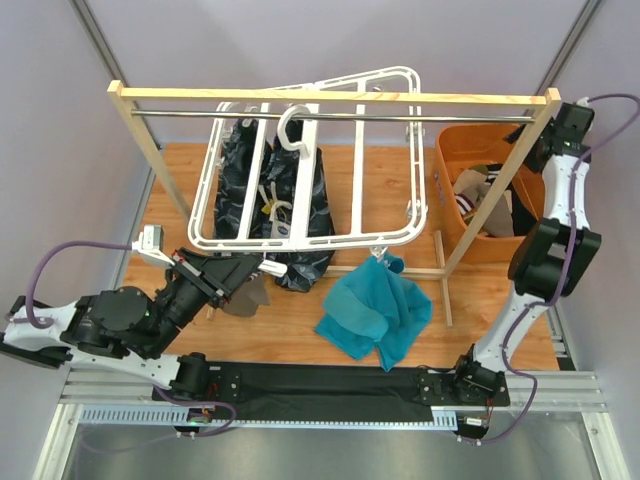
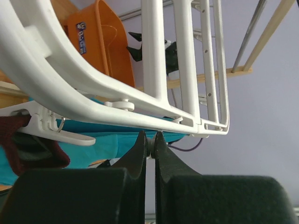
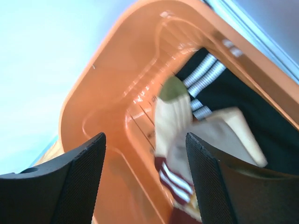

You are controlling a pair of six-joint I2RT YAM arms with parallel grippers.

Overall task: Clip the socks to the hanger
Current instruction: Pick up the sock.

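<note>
The white hanger (image 1: pixel 340 240) hangs by its hook from the rack's rail. A teal cloth (image 1: pixel 375 310) dangles from a clip on its near bar. My left gripper (image 1: pixel 262 268) is shut just under that bar (image 2: pixel 153 56), with nothing visible between the fingertips (image 2: pixel 150 139). Beside it, a white clip (image 2: pixel 46 123) holds a grey-brown sock (image 1: pixel 245 295). My right gripper (image 3: pixel 145 137) is open above the orange bin (image 3: pixel 107 93). Below its jaws lie a beige sock with red and white stripes (image 3: pixel 173 121) and a black sock (image 3: pixel 233 93).
A wooden rack with a metal rail (image 1: pixel 330 115) spans the table, and its right legs stand by the bin (image 1: pixel 500 245). A dark patterned cloth (image 1: pixel 285 200) hangs under the hanger. The right arm (image 1: pixel 555 250) reaches up behind the rack's right post.
</note>
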